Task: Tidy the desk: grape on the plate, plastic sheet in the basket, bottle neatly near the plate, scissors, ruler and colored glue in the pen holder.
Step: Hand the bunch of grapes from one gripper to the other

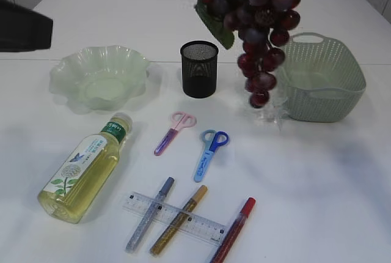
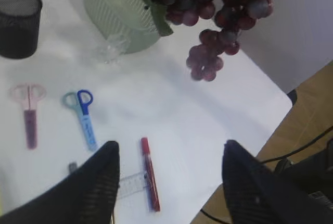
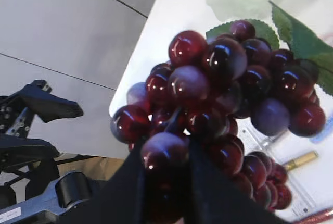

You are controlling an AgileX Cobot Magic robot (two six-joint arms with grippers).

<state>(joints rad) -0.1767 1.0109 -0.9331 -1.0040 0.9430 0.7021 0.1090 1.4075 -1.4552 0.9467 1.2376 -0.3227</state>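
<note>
My right gripper [image 3: 164, 156] is shut on a bunch of dark red grapes [image 3: 223, 94] and holds it high above the table, between the black mesh pen holder [image 1: 199, 67] and the green basket [image 1: 321, 76]. The grapes [image 1: 256, 30] hang from the top edge of the exterior view. My left gripper [image 2: 171, 151] is open and empty, high over the table. The green wavy plate [image 1: 101, 76] is empty. A crumpled clear plastic sheet [image 1: 272, 113] lies by the basket. The bottle [image 1: 85, 168] lies on its side. Pink scissors [image 1: 174, 131] and blue scissors [image 1: 211, 153] lie mid-table.
A clear ruler [image 1: 174, 217] lies at the front under three glue pens: silver-blue [image 1: 149, 214], gold [image 1: 178, 220] and red [image 1: 235, 229]. My left arm [image 1: 18, 24] shows as a dark blur at the far left. The table's right edge [image 2: 270, 114] shows in the left wrist view.
</note>
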